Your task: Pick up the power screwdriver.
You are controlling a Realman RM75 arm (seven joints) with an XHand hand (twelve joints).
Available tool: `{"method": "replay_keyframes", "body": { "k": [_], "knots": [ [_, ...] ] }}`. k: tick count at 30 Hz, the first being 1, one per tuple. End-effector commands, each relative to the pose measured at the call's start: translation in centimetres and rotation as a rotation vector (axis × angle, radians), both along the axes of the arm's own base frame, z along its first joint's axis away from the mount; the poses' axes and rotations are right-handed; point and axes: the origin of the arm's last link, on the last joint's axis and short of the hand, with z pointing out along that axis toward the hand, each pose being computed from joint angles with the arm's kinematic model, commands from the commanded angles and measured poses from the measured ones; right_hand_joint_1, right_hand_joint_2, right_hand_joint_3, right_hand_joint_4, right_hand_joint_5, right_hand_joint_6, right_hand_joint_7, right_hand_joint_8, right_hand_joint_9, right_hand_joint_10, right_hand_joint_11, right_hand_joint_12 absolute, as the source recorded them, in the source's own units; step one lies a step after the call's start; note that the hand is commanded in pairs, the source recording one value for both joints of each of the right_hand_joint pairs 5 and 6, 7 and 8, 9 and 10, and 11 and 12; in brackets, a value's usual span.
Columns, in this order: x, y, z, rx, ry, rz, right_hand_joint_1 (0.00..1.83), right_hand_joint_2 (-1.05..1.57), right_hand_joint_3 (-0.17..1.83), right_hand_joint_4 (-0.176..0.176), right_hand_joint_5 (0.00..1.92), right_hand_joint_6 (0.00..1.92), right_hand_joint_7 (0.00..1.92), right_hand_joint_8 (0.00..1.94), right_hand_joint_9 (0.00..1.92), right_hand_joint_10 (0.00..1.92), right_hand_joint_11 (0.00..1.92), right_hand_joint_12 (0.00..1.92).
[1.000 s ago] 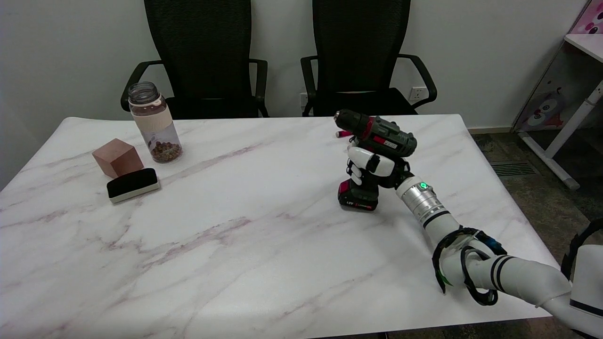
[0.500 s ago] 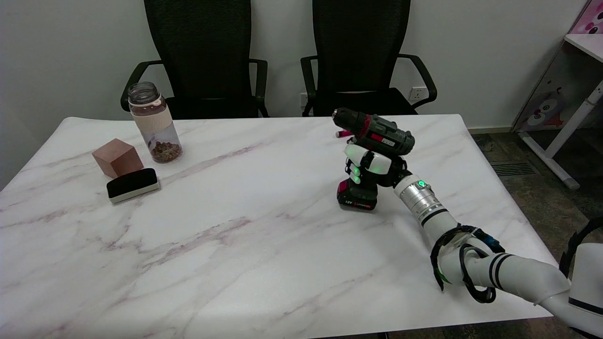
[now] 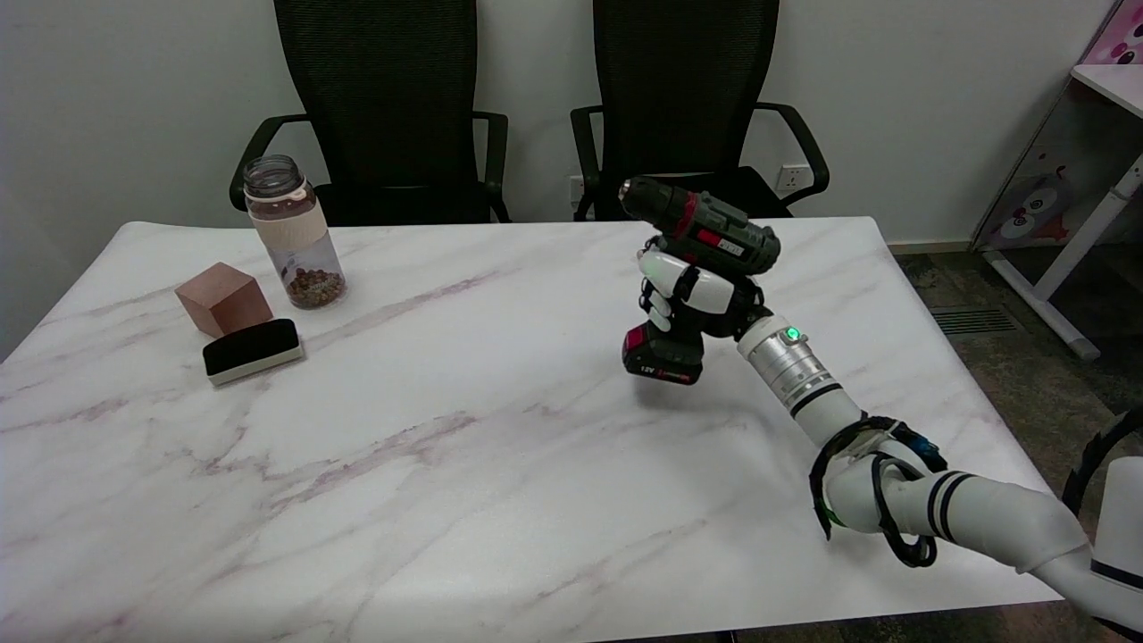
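power screwdriver (image 3: 699, 237) is in the right hand (image 3: 692, 295), fingers wrapped round its grip just under the dark green motor body, chuck pointing up-left toward the chairs. its red-and-black battery base (image 3: 662, 354) looks clear of the table (image 3: 429, 429), a soft shadow showing below and to the right of it, so the lift reads as begun; how high it is cannot be judged exactly from this one view. tool is tilted, nose higher than the back end. judgement: grasp done, pick-up mostly done, what is left is a bit more height and a steady hold so it does not swing or slip. room to move: the tool is over the table's far right part, near the back edge, with two black office chairs (image 3: 683, 98) right behind, so going further back or up-left brings the chuck toward the chair. straight up and toward the near side there is bare marble. other things are well apart on the far left: a jar (image 3: 292, 234) with brown bits inside, a brown cube (image 3: 222, 298), a black-topped eraser (image 3: 252, 350). right table edge is near the forearm.
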Motion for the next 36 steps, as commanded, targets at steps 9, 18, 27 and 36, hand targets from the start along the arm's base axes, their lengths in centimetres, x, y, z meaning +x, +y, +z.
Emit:
{"method": "replay_keyframes", "body": {
  "k": [9,18,27,36],
  "knots": [
    [8.7,-1.1,-3.2,0.119,-0.045,0.241,1.05,1.07,0.83,0.176,1.92,1.92,1.92,1.92,1.92,1.92,1.92,1.92],
    [13.1,-2.5,-4.0,0.154,0.032,0.311,1.05,1.1,0.82,0.176,1.92,1.92,1.92,1.92,1.92,1.92,1.92,1.92],
    [15.1,-3.0,-5.2,0.172,0.077,0.331,1.04,1.14,0.84,0.176,1.92,1.92,1.92,1.92,1.92,1.92,1.92,1.92],
    [15.5,-2.5,-6.1,0.196,0.057,0.341,1.03,1.17,0.84,0.176,1.92,1.92,1.92,1.92,1.92,1.92,1.92,1.92]
  ]
}}
